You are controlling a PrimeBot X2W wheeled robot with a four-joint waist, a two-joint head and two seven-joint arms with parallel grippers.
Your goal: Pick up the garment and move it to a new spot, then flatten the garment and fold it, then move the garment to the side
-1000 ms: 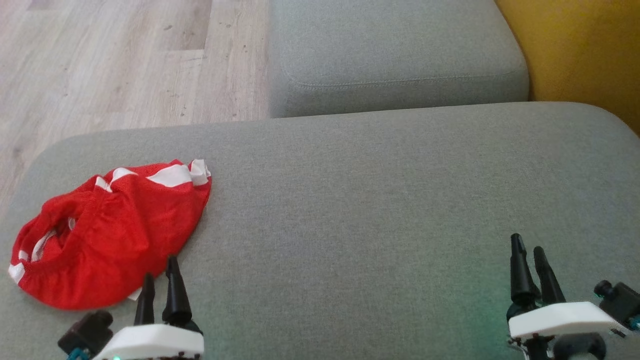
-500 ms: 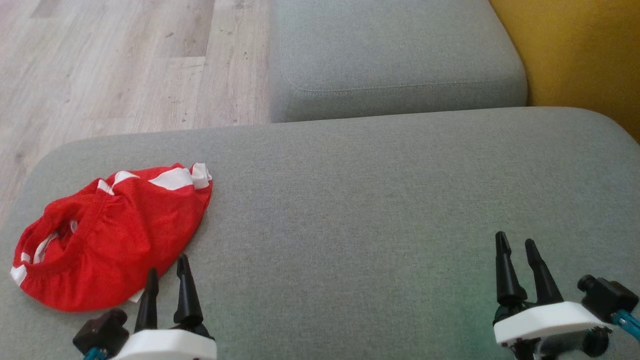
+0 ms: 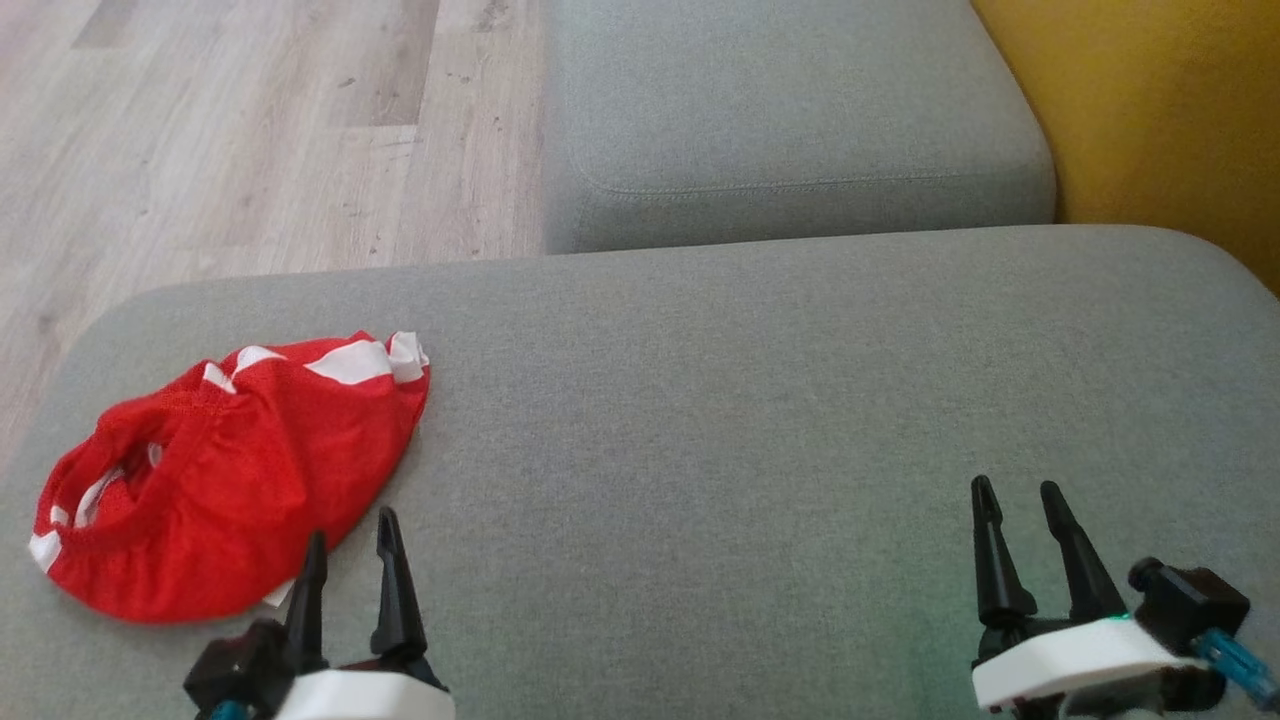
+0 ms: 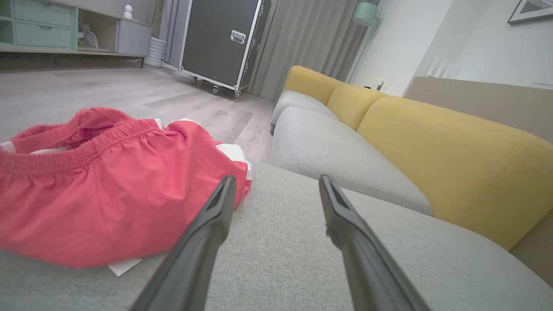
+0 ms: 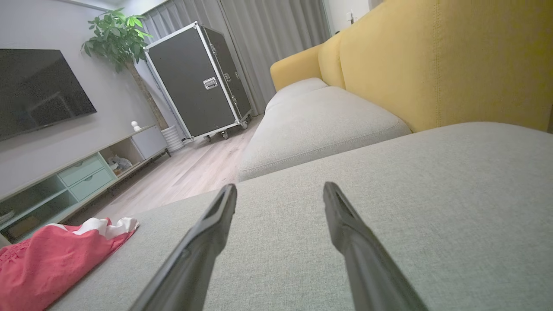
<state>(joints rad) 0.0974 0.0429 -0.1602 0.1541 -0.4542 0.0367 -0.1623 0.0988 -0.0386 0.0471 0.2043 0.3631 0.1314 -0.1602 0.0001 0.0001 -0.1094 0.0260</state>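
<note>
Garment (image 3: 230,470) lies bunched on the grey cushion (image 3: 750,400). I see my left end effector (image 3: 352,525) open just beside it, my right end effector (image 3: 1016,484) open, well apart.

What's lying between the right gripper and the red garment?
Only bare grey seat cushion, seen in the head view, from the right gripper across to the garment; the left gripper sits at the garment's near edge.

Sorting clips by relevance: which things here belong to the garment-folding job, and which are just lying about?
Job: red garment; grey cushion under it.
Just there: far grey cushion; yellow backrest; black wheeled case; potted plant; television; wooden floor.
</note>
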